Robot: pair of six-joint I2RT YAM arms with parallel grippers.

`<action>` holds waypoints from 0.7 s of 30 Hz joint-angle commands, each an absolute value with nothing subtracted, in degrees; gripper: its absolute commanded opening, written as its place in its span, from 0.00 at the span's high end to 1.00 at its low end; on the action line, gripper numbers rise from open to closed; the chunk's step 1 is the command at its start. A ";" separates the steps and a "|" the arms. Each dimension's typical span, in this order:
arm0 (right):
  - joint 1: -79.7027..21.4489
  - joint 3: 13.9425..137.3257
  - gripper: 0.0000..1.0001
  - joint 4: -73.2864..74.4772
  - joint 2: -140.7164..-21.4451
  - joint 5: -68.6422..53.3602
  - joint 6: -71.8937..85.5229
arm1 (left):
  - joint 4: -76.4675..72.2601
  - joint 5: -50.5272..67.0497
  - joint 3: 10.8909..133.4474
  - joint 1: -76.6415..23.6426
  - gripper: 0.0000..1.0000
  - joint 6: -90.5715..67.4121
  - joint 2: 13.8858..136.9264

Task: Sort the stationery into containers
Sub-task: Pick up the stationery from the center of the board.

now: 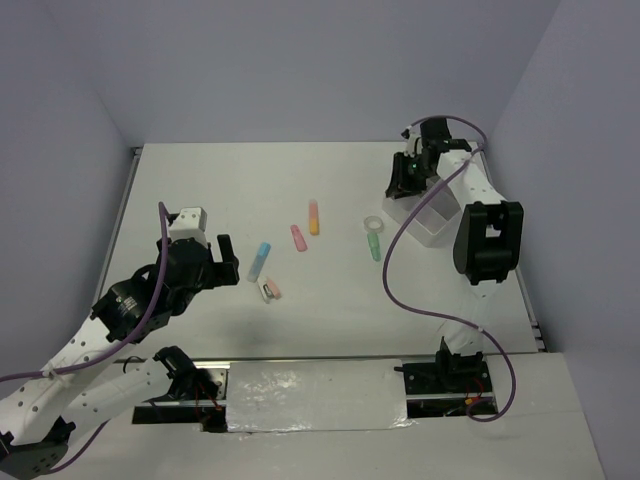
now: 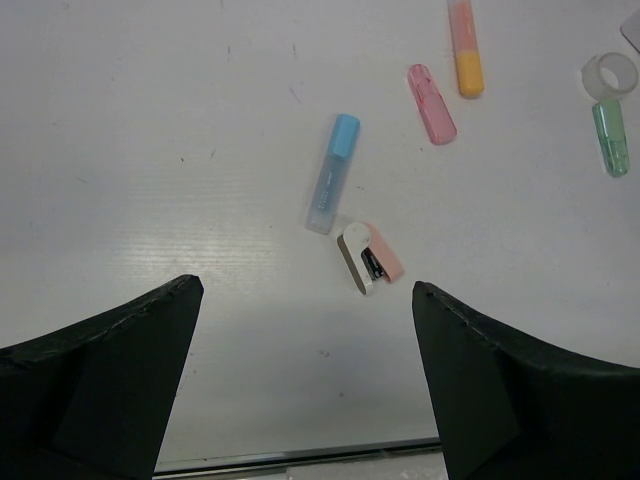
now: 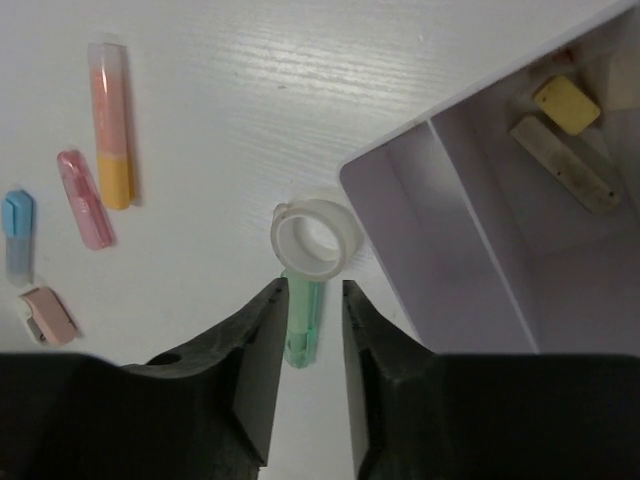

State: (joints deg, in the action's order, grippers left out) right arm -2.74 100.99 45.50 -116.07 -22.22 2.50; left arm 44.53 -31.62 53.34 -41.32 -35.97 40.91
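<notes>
White square divided tray at far right of white bench; yellow square piece and beige bar in one compartment. Right gripper near tray, jaws narrowly parted, empty. Clear tape ring touching green tube, just beside tray corner. Orange-pink marker, pink capsule, blue-capped clear tube, pink-white clip piece loose mid-bench. Left gripper wide open, empty, near clip piece.

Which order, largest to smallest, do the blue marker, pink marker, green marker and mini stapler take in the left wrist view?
1. blue marker, clearly longest.
2. pink marker and green marker, too alike to rank.
3. mini stapler, shortest but wider, and nearest the camera, so unsure.
</notes>
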 commanded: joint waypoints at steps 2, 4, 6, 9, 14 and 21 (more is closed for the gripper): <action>-8.33 99.41 0.57 44.12 -109.08 -19.53 1.33 | 42.36 -31.55 53.44 -41.04 0.01 -34.72 40.87; -10.45 99.14 0.54 45.35 -109.07 -13.84 0.97 | 42.45 -31.64 53.44 -41.13 0.01 -34.80 40.96; -13.43 97.92 0.53 45.53 -109.86 -9.69 1.14 | 42.54 -31.73 53.44 -41.04 0.01 -34.89 40.78; -18.08 94.23 0.56 43.26 -110.39 -3.35 1.41 | 42.28 -31.64 53.35 -41.04 0.01 -34.80 40.61; -20.21 90.44 0.58 39.38 -112.67 3.43 2.90 | 42.36 -31.46 53.44 -41.05 0.01 -34.80 41.04; -20.30 89.91 0.59 36.04 -116.09 5.10 0.97 | 42.19 -31.29 53.52 -41.05 0.01 -34.54 41.04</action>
State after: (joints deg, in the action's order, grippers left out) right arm -20.67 89.54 39.86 -114.98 2.39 1.83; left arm 44.51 -31.51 53.34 -41.32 -35.97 41.12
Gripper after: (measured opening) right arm 0.417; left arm 0.994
